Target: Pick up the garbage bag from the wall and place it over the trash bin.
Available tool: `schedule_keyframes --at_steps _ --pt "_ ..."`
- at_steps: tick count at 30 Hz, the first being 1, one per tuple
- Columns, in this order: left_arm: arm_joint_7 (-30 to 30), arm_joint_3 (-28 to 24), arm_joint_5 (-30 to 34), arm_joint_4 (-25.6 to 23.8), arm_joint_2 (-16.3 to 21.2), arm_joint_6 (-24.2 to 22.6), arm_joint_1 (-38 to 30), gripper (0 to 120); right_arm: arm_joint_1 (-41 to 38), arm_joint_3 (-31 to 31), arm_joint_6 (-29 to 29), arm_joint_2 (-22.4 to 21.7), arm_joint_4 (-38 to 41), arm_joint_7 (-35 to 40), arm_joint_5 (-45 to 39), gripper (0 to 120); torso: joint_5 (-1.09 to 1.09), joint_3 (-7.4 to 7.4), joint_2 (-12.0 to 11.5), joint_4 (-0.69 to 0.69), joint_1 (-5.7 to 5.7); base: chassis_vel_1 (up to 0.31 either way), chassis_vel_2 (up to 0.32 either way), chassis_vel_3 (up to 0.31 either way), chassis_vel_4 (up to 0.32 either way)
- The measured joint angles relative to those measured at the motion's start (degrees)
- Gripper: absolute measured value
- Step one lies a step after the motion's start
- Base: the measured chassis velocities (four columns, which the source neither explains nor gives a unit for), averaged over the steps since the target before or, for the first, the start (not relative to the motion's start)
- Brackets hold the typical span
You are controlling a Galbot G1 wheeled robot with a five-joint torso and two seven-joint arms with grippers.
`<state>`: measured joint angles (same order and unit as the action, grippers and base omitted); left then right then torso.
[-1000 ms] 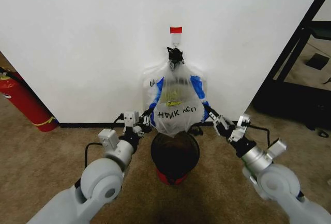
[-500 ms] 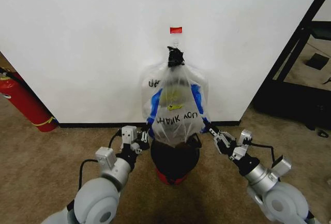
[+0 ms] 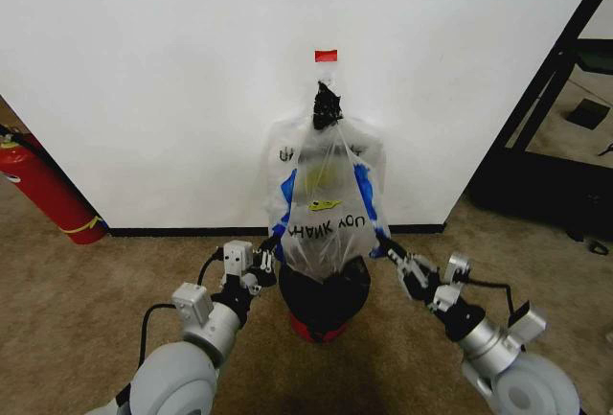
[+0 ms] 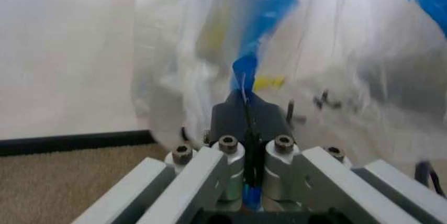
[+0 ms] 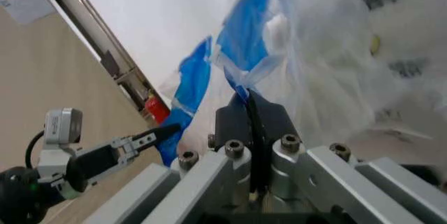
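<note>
Bag (image 3: 326, 209) hung mid-frame against the wall (image 3: 144, 80), bottom over the bin (image 3: 324, 292). Left claw (image 3: 269, 242) and right claw (image 3: 385, 243) each pinched a lower bag corner.

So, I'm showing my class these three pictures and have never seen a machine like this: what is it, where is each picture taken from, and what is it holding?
It is a wheeled robot with two arms, each ending in a gripper.

One picture looks down from a camera on its head. The other two come from cameras on its wrists, looking along the fingers.

A thin garbage bag with blue patches hangs from a hook on the white wall, just above a black mesh trash bin on the carpet.

The left gripper is shut on one lower edge of the bag, and the right gripper is shut on the other.

A red fire extinguisher stands by the wall.
</note>
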<state>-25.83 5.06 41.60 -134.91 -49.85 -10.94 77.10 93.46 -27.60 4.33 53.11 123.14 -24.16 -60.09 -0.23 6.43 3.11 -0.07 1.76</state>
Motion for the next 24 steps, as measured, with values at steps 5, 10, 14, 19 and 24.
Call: schedule_keyframes --at_steps 5,10,14,19,24 --pt "-0.2 0.2 0.0 -0.7 0.0 0.1 -0.4 0 -0.5 -1.0 0.1 0.0 1.1 0.6 -1.1 0 0.00 0.00 0.0 0.01 0.00 0.000 0.000 0.000 0.000" --pt "-1.3 1.1 3.6 -3.4 0.9 0.0 -5.5 0 -4.9 -4.3 -1.0 -1.9 6.1 5.2 -6.1 0 0.00 0.01 0.0 0.01 0.00 0.000 0.000 0.000 0.000" --pt "-1.6 1.7 7.0 -6.2 2.5 -0.5 -9.8 0 -8.0 -6.9 -2.2 -3.5 10.5 9.4 -10.7 0 0.00 0.01 0.0 0.01 0.00 0.000 0.000 0.000 0.000" --pt "-1.8 1.7 10.9 -8.4 4.3 -1.0 -14.2 0 -9.4 -9.3 -3.0 -5.5 14.0 12.5 -14.8 0 0.00 0.00 0.0 0.01 0.00 0.000 0.000 0.000 0.000" --pt "-2.6 2.0 15.9 -8.6 5.6 -1.6 -19.9 0 -10.0 -12.4 -3.9 -7.1 17.3 15.6 -18.7 0 0.00 0.01 0.0 0.01 0.00 0.000 0.000 0.000 0.000"
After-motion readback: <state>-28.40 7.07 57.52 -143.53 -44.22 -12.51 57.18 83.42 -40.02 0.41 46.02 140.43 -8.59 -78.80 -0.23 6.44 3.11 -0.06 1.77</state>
